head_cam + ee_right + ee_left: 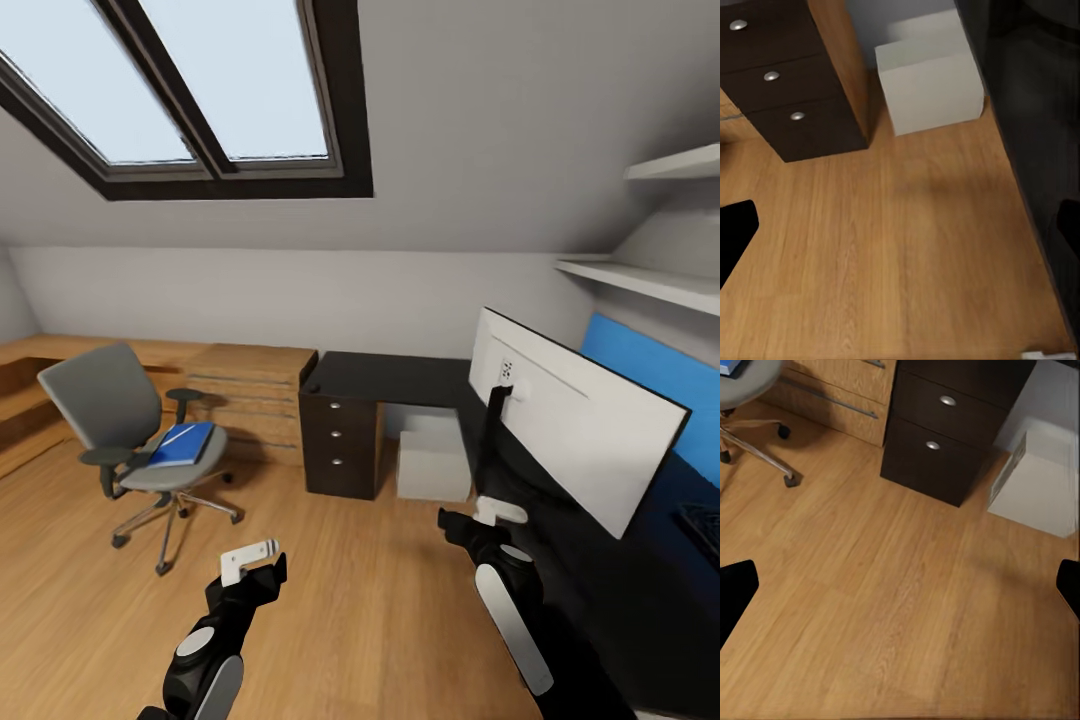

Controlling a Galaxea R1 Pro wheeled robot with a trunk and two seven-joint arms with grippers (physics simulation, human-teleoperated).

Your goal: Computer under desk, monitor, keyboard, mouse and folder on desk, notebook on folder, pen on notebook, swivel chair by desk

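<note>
A grey swivel chair [120,420] stands on the wooden floor at the left, with a blue folder [181,444] lying on its seat. The dark desk [395,378] runs along the back and down the right side. On it stands the monitor [575,435], its white back towards me. A white computer box [434,455] sits on the floor under the desk. A dark keyboard [706,524] shows at the right edge. My left gripper [250,561] and right gripper [497,512] hang open over the floor, both holding nothing.
A dark drawer unit [340,440] carries the desk's left end, beside a low wooden cabinet [250,395]. White shelves [650,280] hang on the right wall above a blue panel. The chair's wheeled base [765,442] spreads over the floor.
</note>
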